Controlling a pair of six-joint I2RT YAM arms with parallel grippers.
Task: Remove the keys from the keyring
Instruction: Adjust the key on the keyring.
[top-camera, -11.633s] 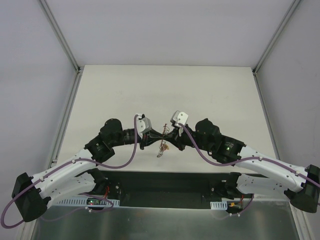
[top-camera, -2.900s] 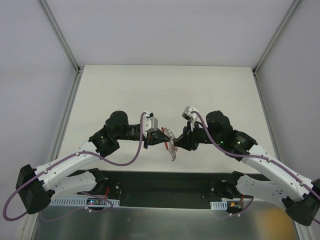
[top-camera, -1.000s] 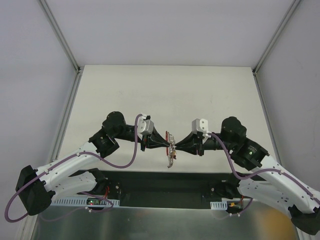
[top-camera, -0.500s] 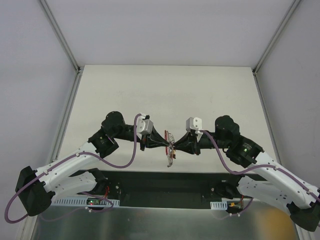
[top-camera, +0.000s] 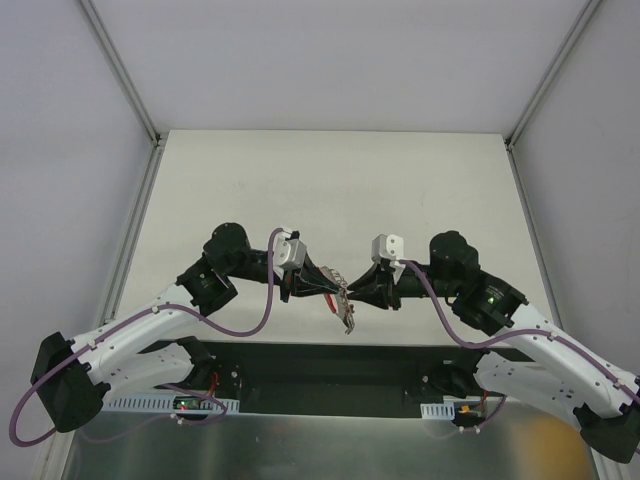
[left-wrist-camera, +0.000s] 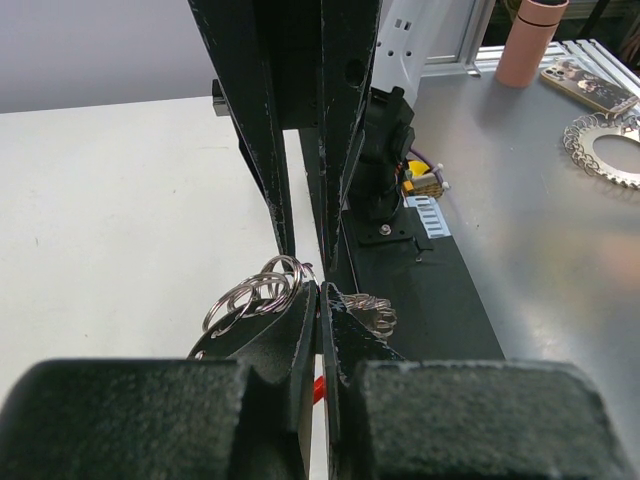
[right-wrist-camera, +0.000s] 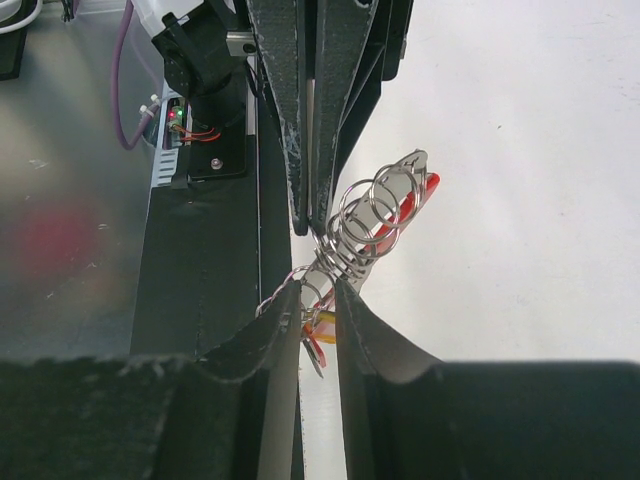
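L pincer clamps keyring; R pincer narrow round it, grip unclear; we shd re-pinch keys, twist slow

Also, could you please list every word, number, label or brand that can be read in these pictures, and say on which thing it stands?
No text can be read in any view.
On the pink bottle: no legible label.
On the phone: only a pattern on its back, no words.
On the circuit board by the arm base: any print is too small to read.
On the keyring and the keys: no marking can be made out.
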